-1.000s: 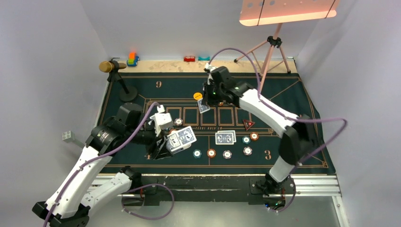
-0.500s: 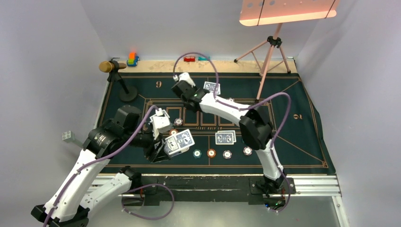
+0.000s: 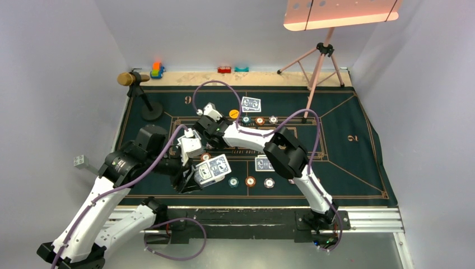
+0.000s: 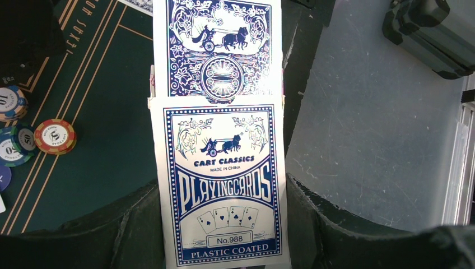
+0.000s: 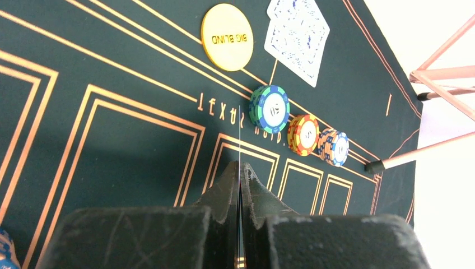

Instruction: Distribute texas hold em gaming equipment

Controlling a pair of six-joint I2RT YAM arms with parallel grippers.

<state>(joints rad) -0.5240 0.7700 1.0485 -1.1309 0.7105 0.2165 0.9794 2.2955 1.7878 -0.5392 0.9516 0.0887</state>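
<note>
The dark green mat [image 3: 358, 162] spread over the worktop [image 3: 190, 77] looks like soft felt, so flat things lying on it will probably be hard to get under. The biggest piece of equipment is the pack of playing cards [image 4: 224, 185], held above the mat's near-left part between the left fingers [image 4: 134, 235], which press on its long edges. One blue-backed card is slid partway out of its far end. The print reads plastic coated (so probably slick), and the pack seems best squeezed across the edges, as here, since loose cards could fan or slip out. The right fingers [image 5: 221, 196] are pinched together on a single card [image 5: 240, 134], seen edge-on as a thin white line over the mat's lined boxes. Being light and bendy, it likely wants a gentle pinch near one end. One dealt pair [image 3: 251, 104] lies at the far side and a second pair [image 3: 263, 163] sits beside the right arm. The yellow disc [image 5: 227, 37] looks stiff and thin, best taken by its rim. The far chips [image 5: 270, 109] beside it and the near-row chips [image 3: 250, 181] appear rigid and small, and could roll if tipped.
</note>
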